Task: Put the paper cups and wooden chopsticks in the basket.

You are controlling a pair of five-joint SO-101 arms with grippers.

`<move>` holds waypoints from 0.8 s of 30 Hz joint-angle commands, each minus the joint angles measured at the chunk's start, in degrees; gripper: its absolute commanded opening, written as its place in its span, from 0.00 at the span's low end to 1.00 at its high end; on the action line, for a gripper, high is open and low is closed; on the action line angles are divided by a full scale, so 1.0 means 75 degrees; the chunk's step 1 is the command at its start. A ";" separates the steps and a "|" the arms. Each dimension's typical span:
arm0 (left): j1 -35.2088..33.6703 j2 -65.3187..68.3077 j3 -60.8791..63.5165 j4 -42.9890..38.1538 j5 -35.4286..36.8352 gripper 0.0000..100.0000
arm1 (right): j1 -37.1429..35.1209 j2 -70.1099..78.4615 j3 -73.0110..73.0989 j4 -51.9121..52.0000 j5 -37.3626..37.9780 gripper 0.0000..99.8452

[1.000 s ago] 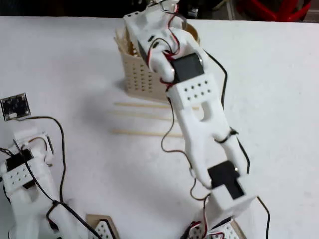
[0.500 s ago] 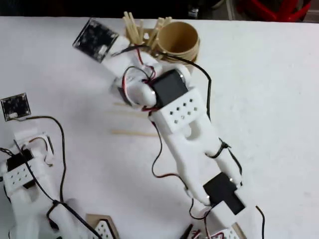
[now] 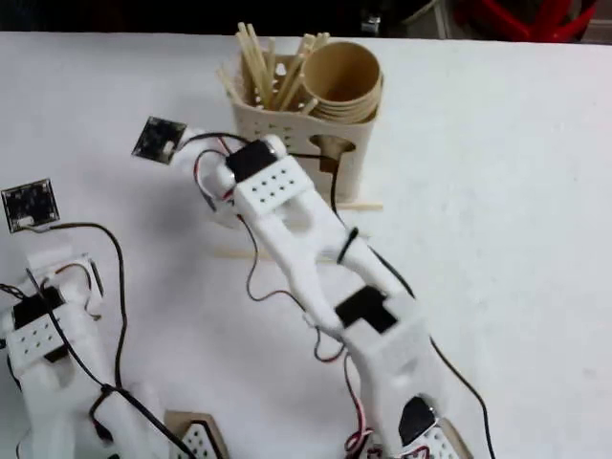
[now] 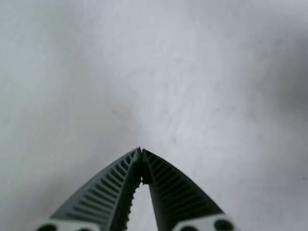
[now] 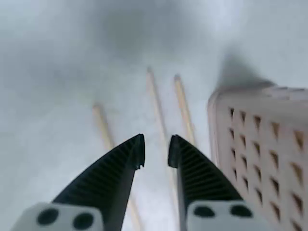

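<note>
Poising the right gripper (image 5: 155,151), fingers (image 5: 120,168) narrowly apart, above three chopsticks (image 5: 155,101) lying 9-to-3 at the basket's (image 3: 296,124) 6 o'clock, left gripper (image 4: 141,154) pinched closed, farther off.

Cups (image 3: 341,72) in basket (image 3: 287,124); 3 chopsticks (image 5: 156,103) adj.

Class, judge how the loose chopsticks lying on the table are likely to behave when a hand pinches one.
The chopsticks look thin, straight and wooden, so probably stiff and light. They lie flat on the table, so the right hand may struggle to get under one; it might roll aside.
</note>
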 commanded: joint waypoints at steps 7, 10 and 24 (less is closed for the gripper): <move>-0.0053 -0.0170 -0.0211 -0.0129 0.0047 0.02 | -0.0064 0.1237 -0.0059 -0.3194 0.0117 0.02; -0.0053 -0.0170 -0.0211 -0.0129 0.0047 0.02 | 0.0100 0.1541 -0.0059 -0.3757 0.0129 0.02; -0.0053 -0.0170 -0.0211 -0.0129 0.0047 0.02 | 0.0815 0.2116 -0.0059 -0.3698 0.1301 0.02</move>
